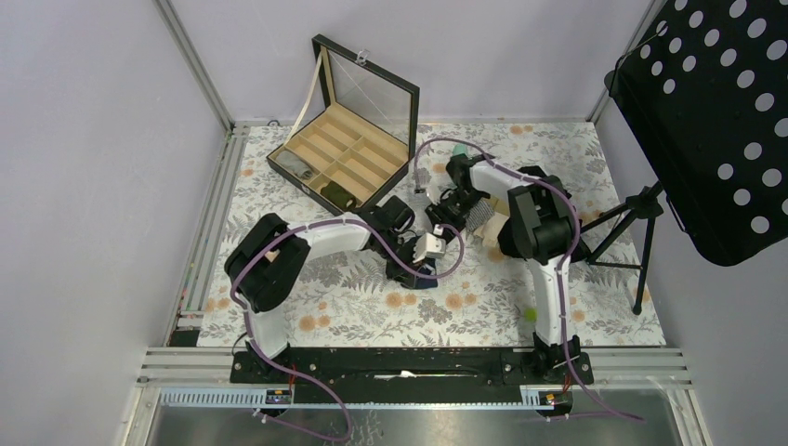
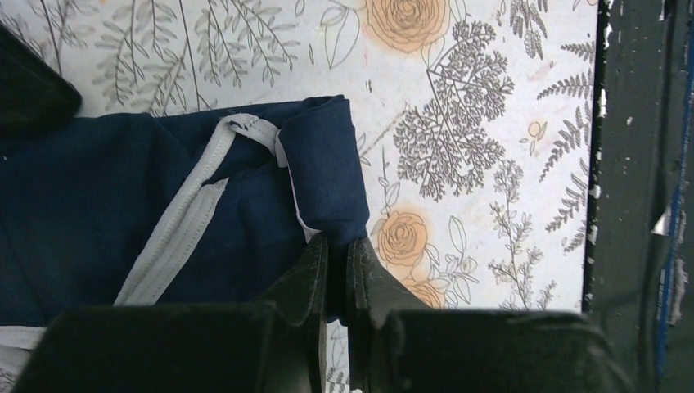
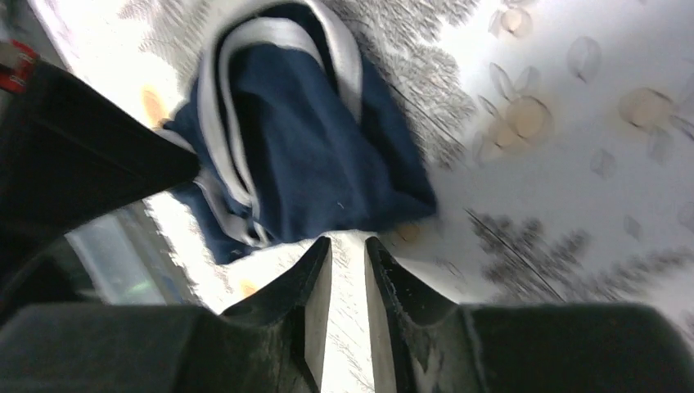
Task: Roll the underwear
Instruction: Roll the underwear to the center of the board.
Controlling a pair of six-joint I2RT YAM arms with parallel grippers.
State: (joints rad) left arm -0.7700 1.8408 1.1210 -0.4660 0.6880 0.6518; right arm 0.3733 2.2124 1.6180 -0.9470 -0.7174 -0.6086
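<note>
The underwear (image 2: 98,213) is a dark navy cloth with a white waistband, lying partly folded on the flowered table. My left gripper (image 2: 337,246) is shut on its folded right edge, with cloth pinched between the fingers. In the top view the left gripper (image 1: 413,268) sits over the dark underwear (image 1: 423,279) at mid-table. My right gripper (image 3: 348,246) hovers just short of the bunched underwear (image 3: 311,164); its jaws stand narrowly apart with only table showing between them. In the top view the right gripper (image 1: 443,217) is just behind the left one.
An open black case (image 1: 344,153) with tan compartments stands at the back left. A black perforated music stand (image 1: 715,121) on a tripod (image 1: 641,242) is at the right. Small pale objects (image 1: 490,223) lie by the right arm. A dark rail (image 2: 638,164) borders the table.
</note>
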